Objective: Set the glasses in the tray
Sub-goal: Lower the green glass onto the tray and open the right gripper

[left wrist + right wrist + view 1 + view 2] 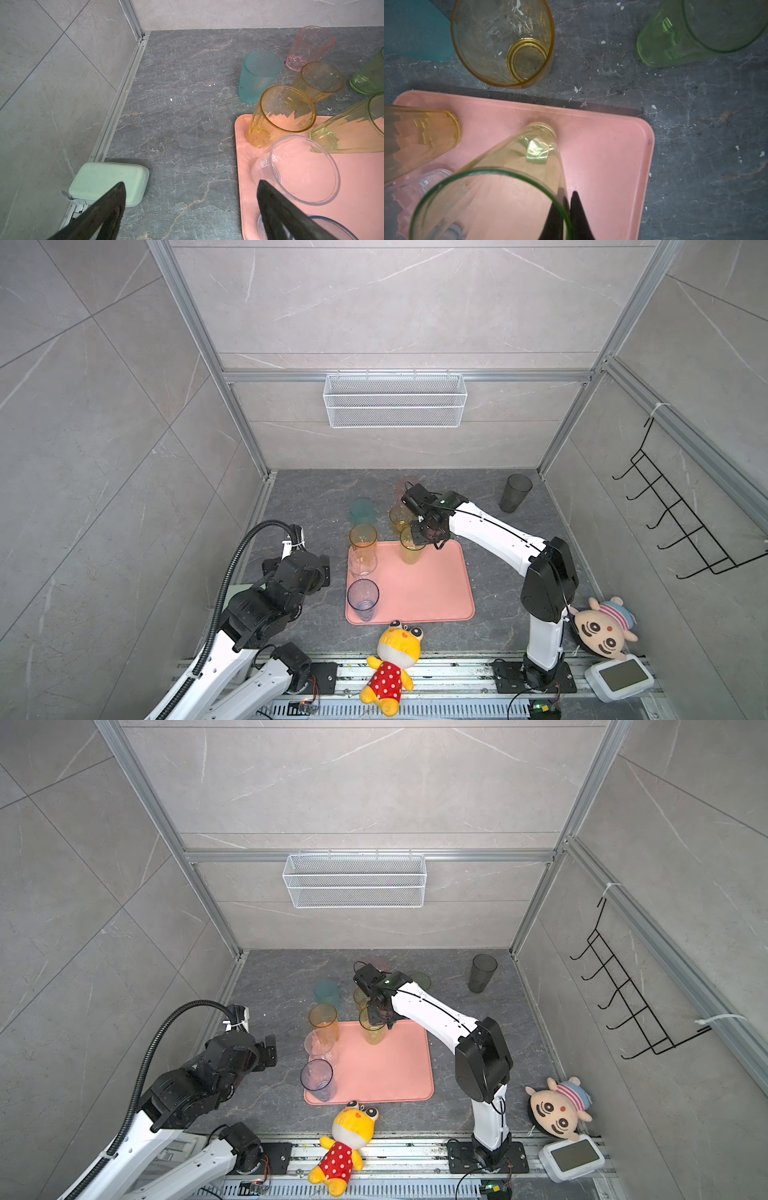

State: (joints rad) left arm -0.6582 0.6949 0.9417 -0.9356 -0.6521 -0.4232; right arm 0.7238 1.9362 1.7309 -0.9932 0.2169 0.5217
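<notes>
Tumblers line the left edge of the salmon-pink tray (432, 593): an amber tumbler (363, 541), a clear tumbler (362, 564) and a blue tumbler (363, 599). The right gripper (568, 193) pinches the rim of a tall yellow tumbler (411, 551), whose base is on the tray near its far edge. The left gripper (191, 181) hovers with jaws wide apart over the table (176, 124) beside the tray.

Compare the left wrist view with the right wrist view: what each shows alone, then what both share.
Left wrist only: the open left gripper, a mint case, the pink tumbler. Right wrist only: the right gripper shut on the yellow tumbler at its rim. Both: the tray, that yellow tumbler, tall amber tumbler, short amber tumbler, teal tumbler, green tumbler, clear tumbler.
</notes>
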